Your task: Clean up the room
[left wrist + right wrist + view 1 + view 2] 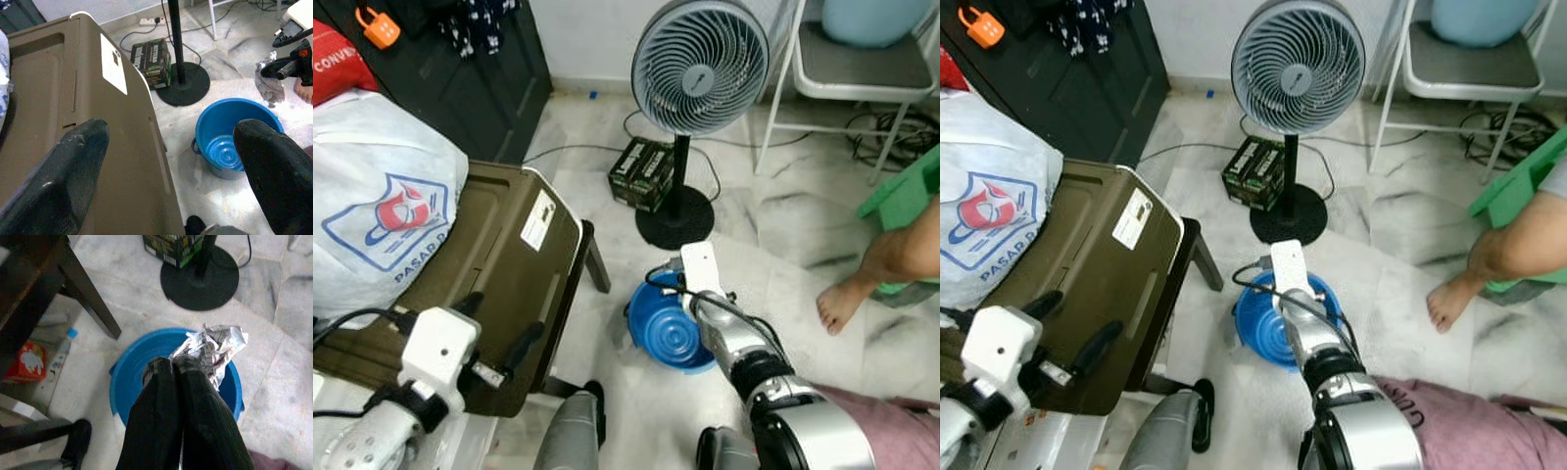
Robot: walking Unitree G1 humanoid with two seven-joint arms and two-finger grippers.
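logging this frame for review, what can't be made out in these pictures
- Bucket floor: in the right wrist view the right gripper, its jaws shut on crumpled foil, covers the middle.
- Right gripper in the head views: its own arm hides it.
- Person's leg: cut off by the picture's edge.
- White bag print: cut by the edge, wording incomplete.
- Brown bin contents: lid shut.
- Green box label: too small to read.
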